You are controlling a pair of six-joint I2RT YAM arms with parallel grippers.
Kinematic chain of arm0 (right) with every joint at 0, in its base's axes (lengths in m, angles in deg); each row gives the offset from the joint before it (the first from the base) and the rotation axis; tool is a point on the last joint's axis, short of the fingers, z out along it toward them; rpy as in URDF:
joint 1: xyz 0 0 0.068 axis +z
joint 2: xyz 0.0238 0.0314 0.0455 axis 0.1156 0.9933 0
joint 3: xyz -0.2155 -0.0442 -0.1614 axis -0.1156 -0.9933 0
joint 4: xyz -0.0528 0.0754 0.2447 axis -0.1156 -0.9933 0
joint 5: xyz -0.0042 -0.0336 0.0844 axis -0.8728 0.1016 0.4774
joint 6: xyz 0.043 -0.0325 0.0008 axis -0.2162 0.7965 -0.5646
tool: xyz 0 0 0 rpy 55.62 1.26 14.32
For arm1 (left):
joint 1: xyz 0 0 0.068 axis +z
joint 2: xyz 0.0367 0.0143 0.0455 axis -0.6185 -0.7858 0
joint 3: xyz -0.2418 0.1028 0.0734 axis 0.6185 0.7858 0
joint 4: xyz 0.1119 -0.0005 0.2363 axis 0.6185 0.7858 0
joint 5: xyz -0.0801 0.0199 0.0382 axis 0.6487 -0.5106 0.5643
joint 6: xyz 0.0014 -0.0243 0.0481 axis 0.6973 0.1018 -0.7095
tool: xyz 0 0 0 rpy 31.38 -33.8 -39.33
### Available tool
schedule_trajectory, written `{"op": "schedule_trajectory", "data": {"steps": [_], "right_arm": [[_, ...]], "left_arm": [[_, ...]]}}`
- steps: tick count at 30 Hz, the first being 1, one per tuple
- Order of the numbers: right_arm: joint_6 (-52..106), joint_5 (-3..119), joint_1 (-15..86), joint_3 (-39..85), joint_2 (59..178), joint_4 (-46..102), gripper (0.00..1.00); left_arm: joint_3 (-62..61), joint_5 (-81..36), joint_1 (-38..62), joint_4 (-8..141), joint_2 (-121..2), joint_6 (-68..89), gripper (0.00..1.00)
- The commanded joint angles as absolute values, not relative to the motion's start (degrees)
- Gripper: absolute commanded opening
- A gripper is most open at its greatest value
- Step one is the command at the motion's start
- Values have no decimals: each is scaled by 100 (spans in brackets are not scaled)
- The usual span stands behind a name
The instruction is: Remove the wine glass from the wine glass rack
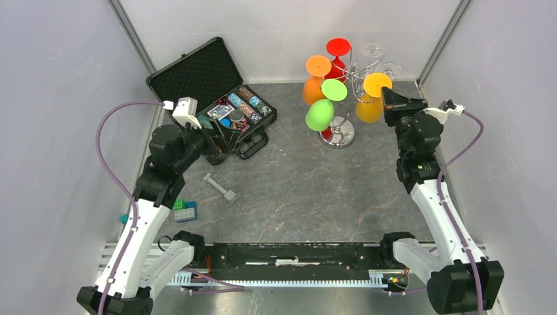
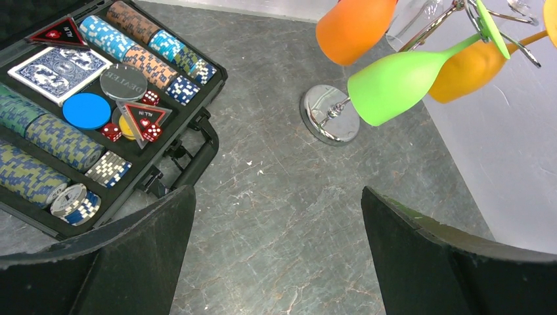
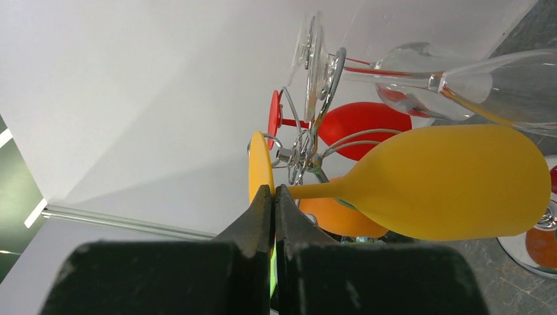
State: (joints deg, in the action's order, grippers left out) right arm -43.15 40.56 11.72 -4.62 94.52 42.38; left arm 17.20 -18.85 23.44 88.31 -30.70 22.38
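Closest to the arm bases, on the left of the grey table, there are some little blue and green blocks. Just past them a grey T-shaped part is lying flat. A bit further up that side, the left gripper hangs with its fingers spread wide and nothing between them. It's just beside the open poker chip case, which is packed with chips, cards and dice.

The wine glass rack stands far right, shiny round base on the table. Its glasses hang feet up: a green glass, an orange glass, a red glass and two clear glasses. The yellow wine glass is on the rack too, on the side nearest the right arm. The right gripper is up by that glass's foot with its fingers pressed together. Can't tell if the tips actually touch the foot.
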Motion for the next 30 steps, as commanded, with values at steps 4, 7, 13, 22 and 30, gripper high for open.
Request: {"op": "schedule_trajectory", "data": {"steps": [4, 7, 13, 22, 30], "right_arm": [[-4487, 3705, 1156, -666, 8856, 4013, 0], [-4523, 3718, 1154, -988, 8434, 4027, 0], [-4450, 3980, 1158, -1383, 7543, 3371, 0], [-4481, 5263, 1156, -1684, 6232, 1756, 0], [-4957, 6803, 1158, -2414, 5442, 1470, 0]], "left_arm": [[1830, -2083, 2335, 8598, -2837, 2107, 100], [1980, -1837, 2335, 8381, -2673, 2037, 100], [2106, -1114, 2335, 8062, -2551, 1966, 100], [2414, 928, 2011, 6808, -2836, 2647, 100], [2319, 273, -117, 5971, -4068, 2115, 100]]}}
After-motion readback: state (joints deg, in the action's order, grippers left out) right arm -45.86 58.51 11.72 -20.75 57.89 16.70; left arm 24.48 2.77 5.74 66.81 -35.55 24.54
